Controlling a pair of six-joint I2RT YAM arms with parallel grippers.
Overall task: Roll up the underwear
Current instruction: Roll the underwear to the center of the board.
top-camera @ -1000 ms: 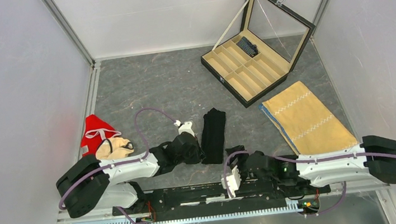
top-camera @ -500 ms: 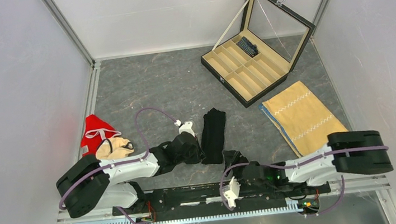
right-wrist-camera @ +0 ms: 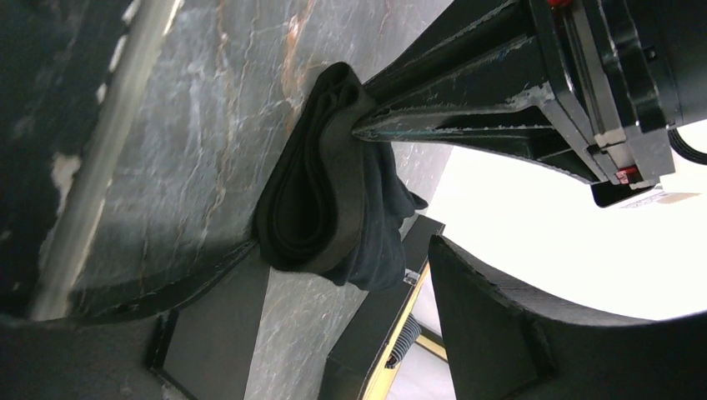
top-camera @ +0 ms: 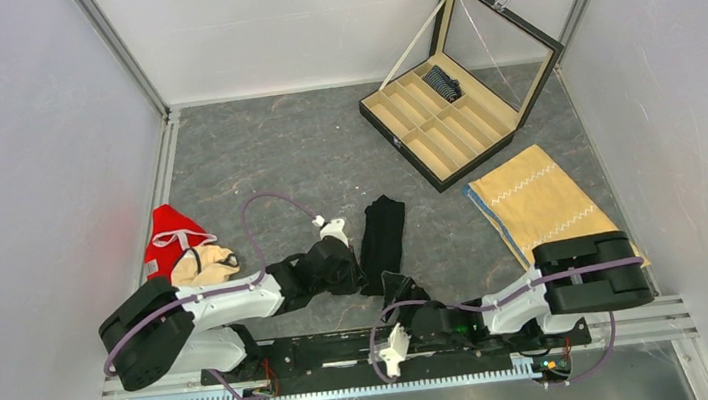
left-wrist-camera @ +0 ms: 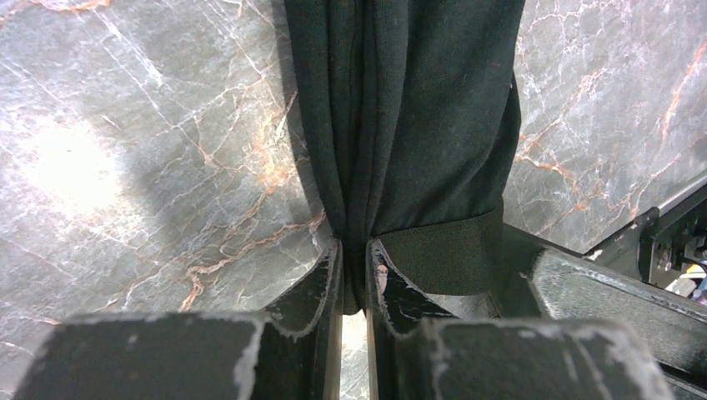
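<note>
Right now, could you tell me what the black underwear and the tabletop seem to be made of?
Black underwear: soft matte knit, probably cotton; it drapes in folds.
Tabletop: grey veined marble look, faint sheen from glare; possibly printed laminate.

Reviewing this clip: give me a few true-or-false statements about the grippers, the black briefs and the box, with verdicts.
1. The left gripper is pinched on the black underwear. True.
2. The right gripper is clamped on the tan cloth. False: it is open at the black underwear's near end.
3. The box has its lid closed. False: the lid stands open.
4. A striped roll sits in one box compartment. True.
5. The black underwear lies on the tan cloth. False: it lies apart, on the table.
</note>
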